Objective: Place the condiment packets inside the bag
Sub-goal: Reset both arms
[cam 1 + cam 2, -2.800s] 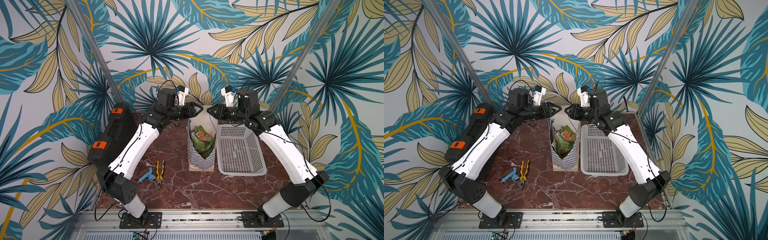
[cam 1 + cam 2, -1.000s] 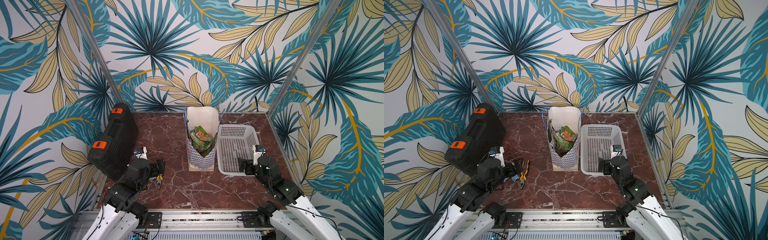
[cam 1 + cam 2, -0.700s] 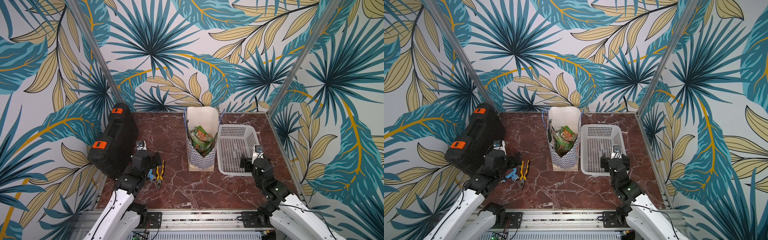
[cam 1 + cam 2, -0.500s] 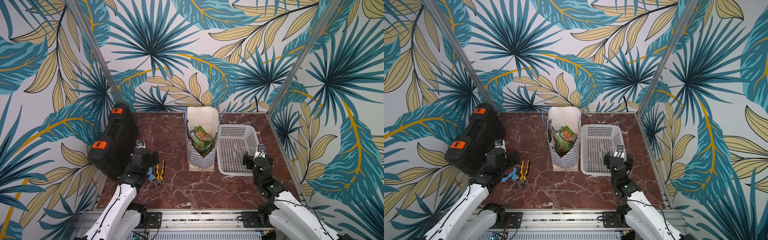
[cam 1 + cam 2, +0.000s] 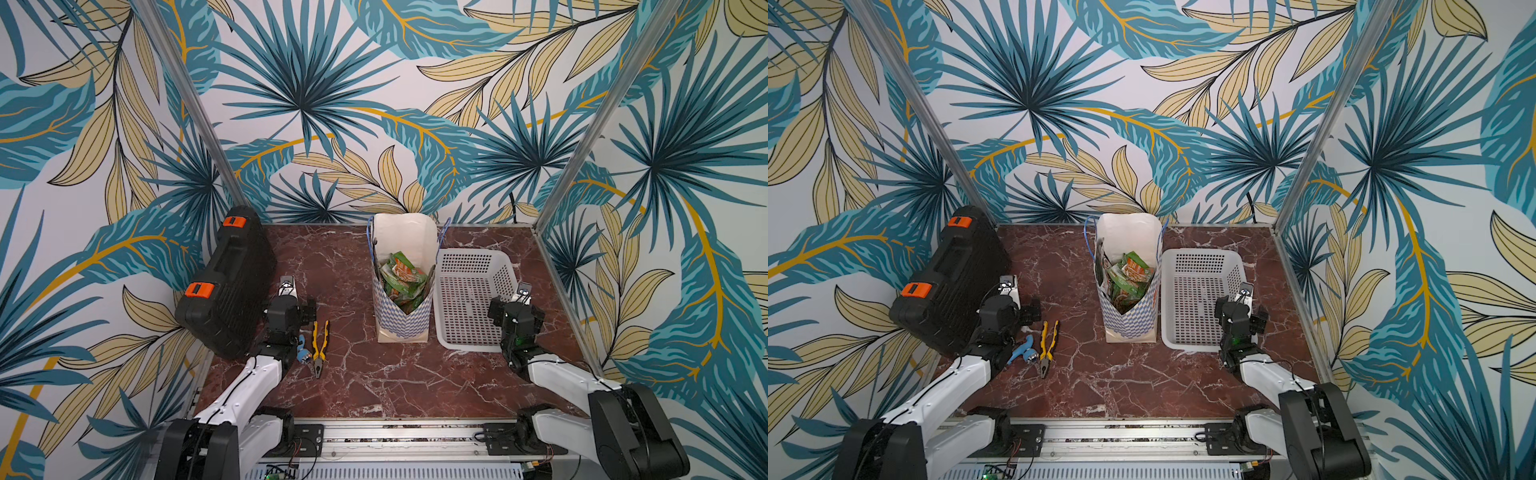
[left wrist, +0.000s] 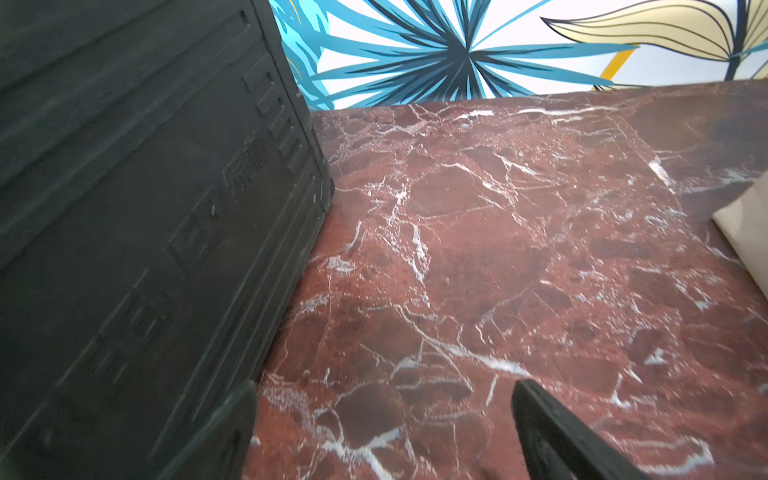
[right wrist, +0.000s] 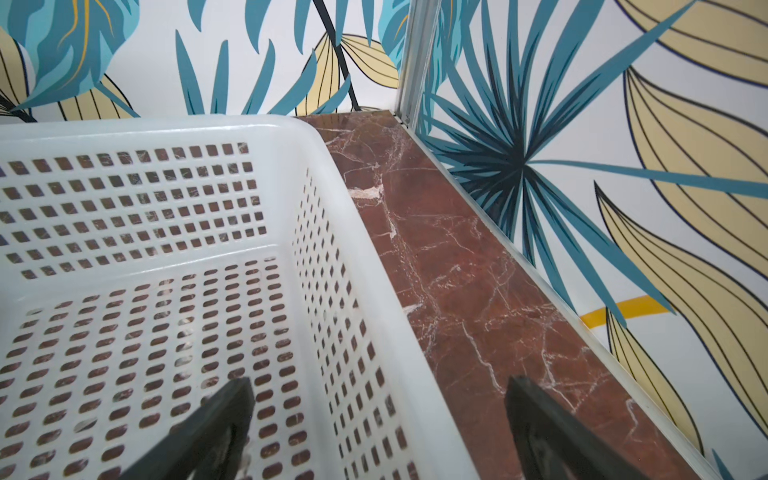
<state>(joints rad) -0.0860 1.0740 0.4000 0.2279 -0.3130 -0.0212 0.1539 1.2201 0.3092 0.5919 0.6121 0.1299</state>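
Seemingly all condiment packets [image 5: 401,278] sit inside the bag [image 5: 401,328]; left gripper [image 6: 384,386] and right gripper [image 7: 379,382] gape empty.

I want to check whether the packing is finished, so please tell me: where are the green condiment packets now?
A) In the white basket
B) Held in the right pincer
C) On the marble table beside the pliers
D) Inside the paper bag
D: in both top views the green packets lie inside the open paper bag, and no packet shows in the white basket beside it.
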